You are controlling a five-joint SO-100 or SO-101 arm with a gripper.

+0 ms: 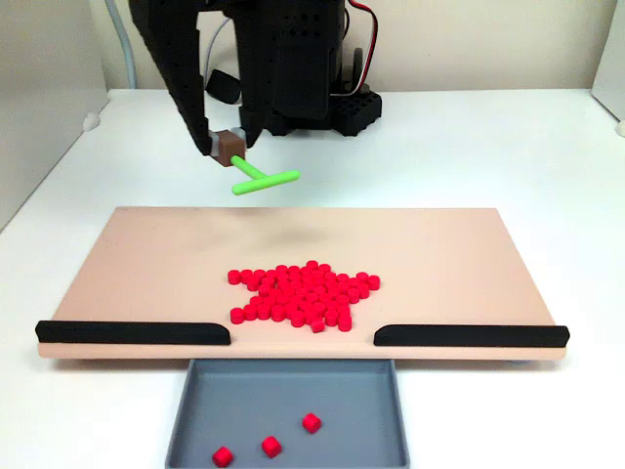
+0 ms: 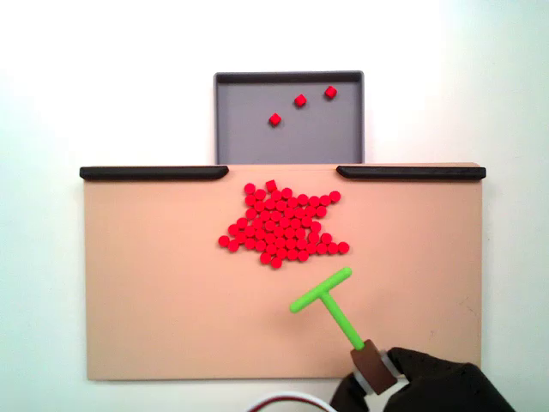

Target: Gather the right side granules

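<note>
Dozens of small red granules (image 1: pixel 303 293) (image 2: pixel 283 225) lie in one tight pile at the middle of the tan board (image 1: pixel 146 264) (image 2: pixel 154 292), close to the gap between its two black rails. My black gripper (image 1: pixel 227 147) (image 2: pixel 375 371) is shut on the brown block at the end of the green T-shaped pusher (image 1: pixel 262 178) (image 2: pixel 326 296). The pusher hangs in the air above the board's near side, clear of the pile. Its crossbar faces the granules.
Two black rails (image 1: pixel 132 333) (image 1: pixel 469 335) line the board's edge, with an opening between them. A grey tray (image 1: pixel 342 391) (image 2: pixel 249 137) sits beyond that opening and holds three red granules (image 1: pixel 271 447). White table surrounds the board.
</note>
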